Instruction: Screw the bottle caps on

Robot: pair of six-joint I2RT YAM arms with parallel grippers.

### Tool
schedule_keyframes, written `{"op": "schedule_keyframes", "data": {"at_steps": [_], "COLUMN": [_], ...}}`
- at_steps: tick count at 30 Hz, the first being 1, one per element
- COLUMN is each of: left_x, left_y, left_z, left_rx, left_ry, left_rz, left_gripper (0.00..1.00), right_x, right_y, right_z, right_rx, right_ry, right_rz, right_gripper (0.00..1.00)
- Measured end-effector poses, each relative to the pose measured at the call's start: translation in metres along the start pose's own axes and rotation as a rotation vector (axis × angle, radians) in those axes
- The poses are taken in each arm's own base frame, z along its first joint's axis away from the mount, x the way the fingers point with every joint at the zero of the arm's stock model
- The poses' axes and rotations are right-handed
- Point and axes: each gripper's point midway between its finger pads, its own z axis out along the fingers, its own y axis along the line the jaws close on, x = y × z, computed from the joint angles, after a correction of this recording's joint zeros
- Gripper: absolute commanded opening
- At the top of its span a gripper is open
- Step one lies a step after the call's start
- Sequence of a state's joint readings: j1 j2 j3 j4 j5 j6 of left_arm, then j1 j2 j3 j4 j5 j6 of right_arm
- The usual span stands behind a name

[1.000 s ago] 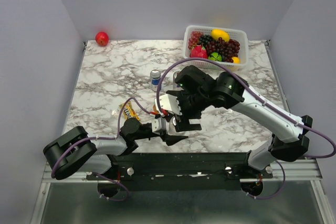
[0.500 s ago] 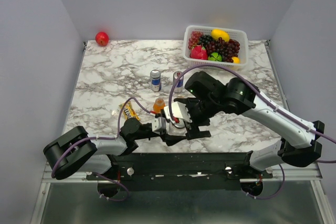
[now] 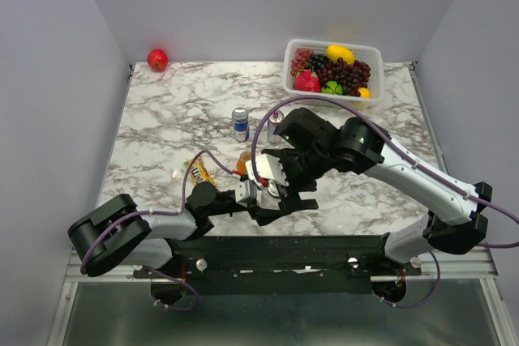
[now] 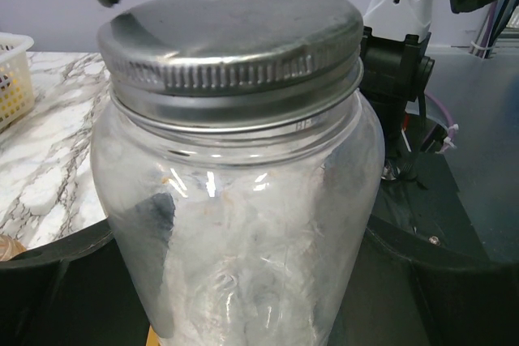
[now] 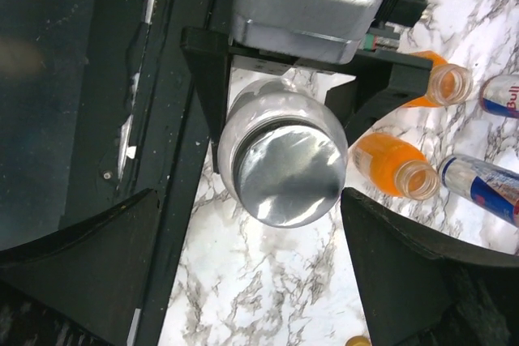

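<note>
My left gripper [image 4: 235,285] was clamped round the clear glass jar [image 4: 235,224], bracing it upright near the table's front edge so it could not spin. The flat silver-grey metal lid [image 4: 231,34] sat on its mouth, perhaps slightly askew; I could not tell whether the threads had caught. My right gripper [image 5: 247,237] hung above, jaws spread wide, placed to close and twist. Beyond stood two stubby uncapped bottles of orange liquid [image 5: 393,164] on the grey-veined white marble tabletop [image 3: 170,119], with plain grey walls [image 3: 268,6] behind.
</note>
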State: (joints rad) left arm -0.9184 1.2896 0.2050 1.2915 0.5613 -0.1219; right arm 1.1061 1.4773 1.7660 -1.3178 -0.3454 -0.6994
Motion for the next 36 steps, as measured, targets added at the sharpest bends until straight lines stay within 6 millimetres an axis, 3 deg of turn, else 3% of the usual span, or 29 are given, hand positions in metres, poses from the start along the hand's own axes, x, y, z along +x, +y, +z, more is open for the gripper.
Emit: {"op": "schedule_keyframes", "data": {"at_steps": [12,20,27,36], "left_x": [0.0,0.0,0.0,0.015], "left_y": [0.0,0.0,0.0,0.0], "left_z": [0.0,0.0,0.0,-0.003], "left_rx": [0.0,0.0,0.0,-0.003], "left_ry": [0.0,0.0,0.001,0.056], "left_rz": [0.001,0.001,0.001,-0.017], "left_gripper": [0.0,0.0,0.0,0.0], "right_x": [-0.014,-0.029,-0.021,-0.002], "right_y": [-0.011,-0.027,-0.052,-0.055], "right_z": [0.005,-0.012,-0.007,0.012], "right_rx": [0.011,0.074,0.152,0.156], "right_ry": [-0.029,-0.094,-0.068,-0.005], "right_rz": [0.001,0.039,0.078,0.101], "right_gripper": [1.0,0.98,0.95,0.94]}}
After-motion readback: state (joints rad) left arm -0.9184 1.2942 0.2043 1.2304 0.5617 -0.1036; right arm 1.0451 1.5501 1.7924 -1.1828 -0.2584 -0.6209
